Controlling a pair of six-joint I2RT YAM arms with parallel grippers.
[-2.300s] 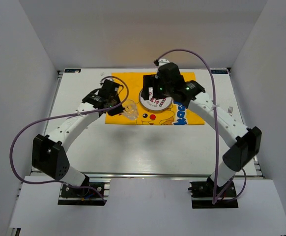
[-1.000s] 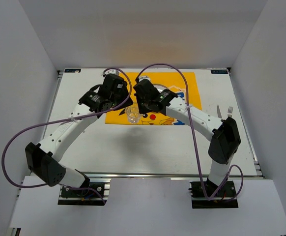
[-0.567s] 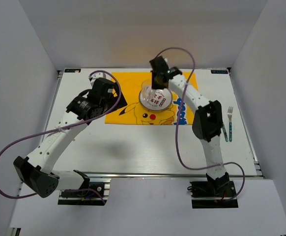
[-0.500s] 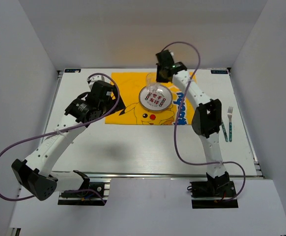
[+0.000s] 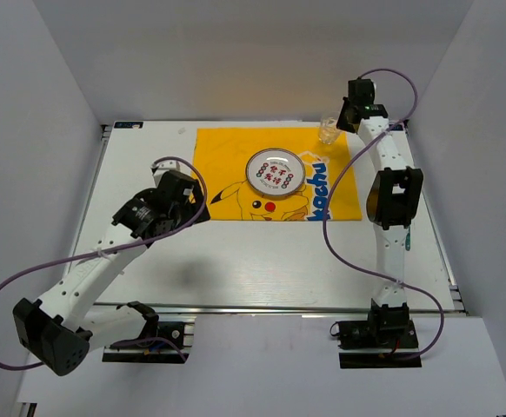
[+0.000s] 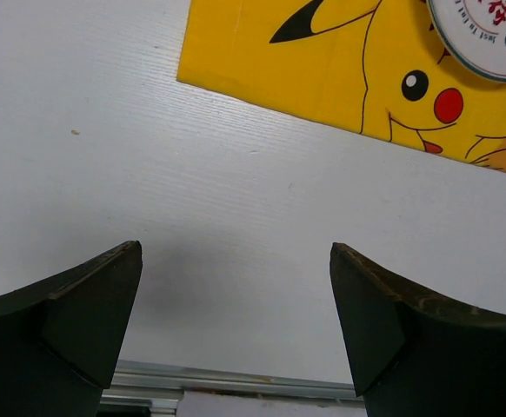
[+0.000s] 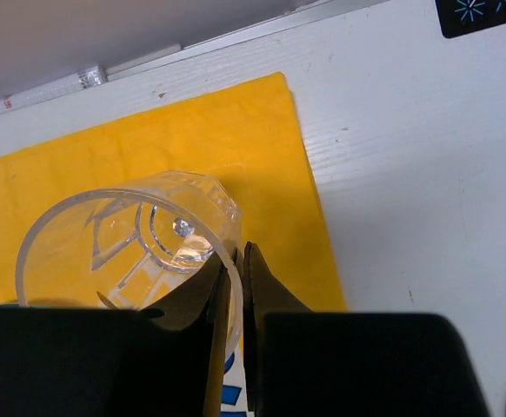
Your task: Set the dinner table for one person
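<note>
The dinner table is spread beneath both arms, with a yellow mat laid across its far middle. A plate is already set on the middle of the mat. A glass is held at the mat's far right corner, not yet released; whether it rests there cannot be told. A knife and fork are already laid to the right of the plate, beyond the mat.

The left gripper is held off the mat's near left corner, fingers wide apart and empty. The right gripper is stretched out to the mat's far right corner, fingers pinched on the glass's wall.
</note>
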